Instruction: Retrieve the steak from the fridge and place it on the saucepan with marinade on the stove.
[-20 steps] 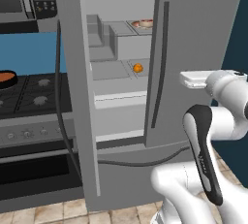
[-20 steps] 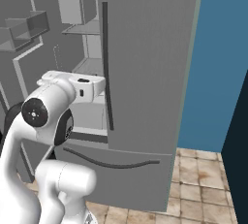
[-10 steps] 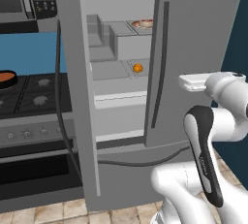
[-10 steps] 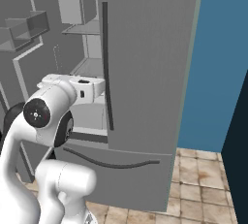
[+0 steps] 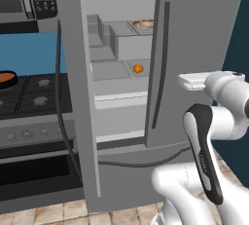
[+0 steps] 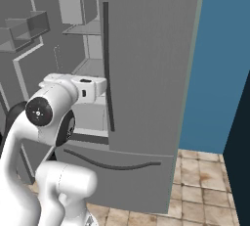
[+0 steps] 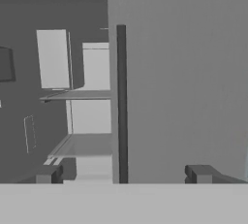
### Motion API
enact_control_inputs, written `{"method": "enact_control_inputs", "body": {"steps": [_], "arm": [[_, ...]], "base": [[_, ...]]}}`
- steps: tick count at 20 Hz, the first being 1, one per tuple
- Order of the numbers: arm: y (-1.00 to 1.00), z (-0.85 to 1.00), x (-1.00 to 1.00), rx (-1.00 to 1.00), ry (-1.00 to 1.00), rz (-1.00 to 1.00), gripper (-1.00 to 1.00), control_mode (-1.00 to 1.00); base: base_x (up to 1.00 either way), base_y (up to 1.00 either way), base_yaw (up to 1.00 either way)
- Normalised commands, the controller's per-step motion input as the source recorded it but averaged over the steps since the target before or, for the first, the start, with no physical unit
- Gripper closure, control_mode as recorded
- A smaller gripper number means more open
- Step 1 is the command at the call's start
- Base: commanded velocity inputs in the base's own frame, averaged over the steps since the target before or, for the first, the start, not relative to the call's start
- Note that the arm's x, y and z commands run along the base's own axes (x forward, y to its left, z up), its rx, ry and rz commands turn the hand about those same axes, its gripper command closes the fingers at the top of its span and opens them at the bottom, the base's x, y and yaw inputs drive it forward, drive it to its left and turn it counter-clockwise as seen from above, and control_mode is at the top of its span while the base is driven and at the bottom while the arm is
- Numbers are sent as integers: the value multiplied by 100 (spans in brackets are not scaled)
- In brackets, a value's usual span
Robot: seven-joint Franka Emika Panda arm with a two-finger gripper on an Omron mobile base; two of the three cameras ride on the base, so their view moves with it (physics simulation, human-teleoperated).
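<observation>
While the fridge (image 5: 194,48) stands with one door open, the steak (image 5: 144,24) lies untouched on its top shelf, the empty pincer (image 7: 123,173) spread wide before the other door, the saucepan (image 5: 7,79) waiting on the stove (image 5: 34,97).

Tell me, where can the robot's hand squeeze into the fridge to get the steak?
The way in is the gap between the swung-out left door and the right door of the fridge. The shelf patch left of the orange ball is bare. Up top it is uncrowded: the steak sits in plain view. The open gripper faces the right door's handle.
</observation>
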Motion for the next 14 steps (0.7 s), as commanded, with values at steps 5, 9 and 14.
{"method": "enact_control_inputs", "body": {"steps": [5,9,14], "arm": [[0,0,22,0,0,0,-100,-100],[0,0,21,0,0,0,-100,-100],[0,-1,22,0,-1,0,-100,-100]], "base": [[0,0,0],[0,0,0],[0,0,0]]}}
